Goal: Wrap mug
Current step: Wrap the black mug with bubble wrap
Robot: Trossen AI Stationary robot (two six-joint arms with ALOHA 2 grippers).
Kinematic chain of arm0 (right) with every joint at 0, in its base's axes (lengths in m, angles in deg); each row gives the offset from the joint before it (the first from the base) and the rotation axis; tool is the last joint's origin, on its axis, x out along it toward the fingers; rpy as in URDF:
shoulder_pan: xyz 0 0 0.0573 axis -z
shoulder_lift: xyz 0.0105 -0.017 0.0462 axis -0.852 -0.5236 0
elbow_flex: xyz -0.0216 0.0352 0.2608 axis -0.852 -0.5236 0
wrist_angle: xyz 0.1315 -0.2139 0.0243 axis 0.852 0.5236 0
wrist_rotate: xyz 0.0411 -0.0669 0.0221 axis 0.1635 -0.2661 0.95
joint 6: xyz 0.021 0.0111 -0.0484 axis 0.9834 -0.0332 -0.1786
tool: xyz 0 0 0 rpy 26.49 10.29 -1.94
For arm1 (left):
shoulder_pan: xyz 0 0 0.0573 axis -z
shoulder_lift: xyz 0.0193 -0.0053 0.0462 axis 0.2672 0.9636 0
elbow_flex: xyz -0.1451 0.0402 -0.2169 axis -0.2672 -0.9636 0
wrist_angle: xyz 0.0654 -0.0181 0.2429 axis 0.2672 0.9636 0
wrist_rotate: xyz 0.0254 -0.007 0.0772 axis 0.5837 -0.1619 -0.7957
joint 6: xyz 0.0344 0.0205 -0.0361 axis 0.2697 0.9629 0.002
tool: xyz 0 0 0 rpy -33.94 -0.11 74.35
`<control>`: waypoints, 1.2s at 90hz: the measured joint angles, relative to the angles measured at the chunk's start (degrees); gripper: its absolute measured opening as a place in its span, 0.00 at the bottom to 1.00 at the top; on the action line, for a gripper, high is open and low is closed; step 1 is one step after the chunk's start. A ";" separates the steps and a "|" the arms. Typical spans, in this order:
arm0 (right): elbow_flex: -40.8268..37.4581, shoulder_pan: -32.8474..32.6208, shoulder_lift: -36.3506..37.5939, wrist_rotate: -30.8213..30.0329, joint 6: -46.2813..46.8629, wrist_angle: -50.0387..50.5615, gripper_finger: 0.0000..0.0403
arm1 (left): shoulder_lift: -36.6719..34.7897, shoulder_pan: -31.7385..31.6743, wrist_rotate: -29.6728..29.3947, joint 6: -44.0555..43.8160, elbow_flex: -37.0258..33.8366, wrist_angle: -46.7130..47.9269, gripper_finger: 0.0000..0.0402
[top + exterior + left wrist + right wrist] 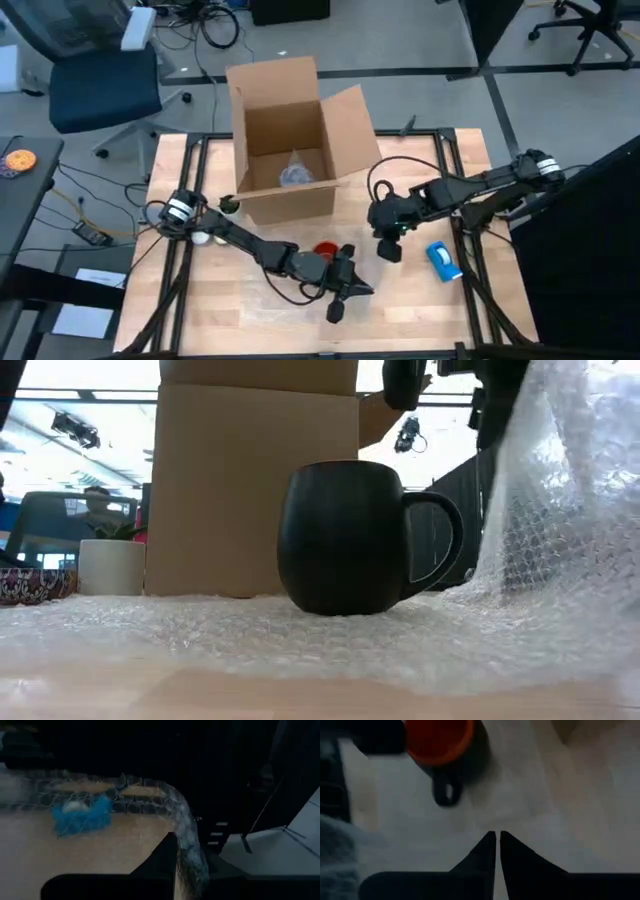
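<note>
1. The left claw [340,296] sits low at the near middle of the pale wooden worktop [420,320], its fingers pinched on an edge of the clear bubble wrap sheet [300,630], which rises in a fold at the right of the low view.
2. Just beyond it, the small round mug [345,540], dark outside and bright orange inside, stands upright on the bubble wrap, handle to the right in the low view.
3. The right claw [388,243] hovers above the worktop just right of the mug, its two fingers nearly touching and holding nothing.
4. A blue and white tape dispenser [443,260] lies right of that claw.
5. Farther back stands an open brown cardboard box [290,140] with crumpled wrap inside.
</note>
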 joint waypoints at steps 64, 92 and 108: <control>0.02 3.94 -11.18 22.87 -20.10 0.13 0.00 | 0.68 -0.42 7.00 -2.60 0.84 0.79 0.00; 0.04 3.58 -14.31 32.87 -26.66 -10.07 0.00 | 0.68 -0.58 8.66 -4.06 0.84 1.22 0.00; 0.11 3.56 -18.44 35.14 -29.37 -7.27 0.00 | 0.82 -0.51 10.70 -6.65 0.86 1.73 0.00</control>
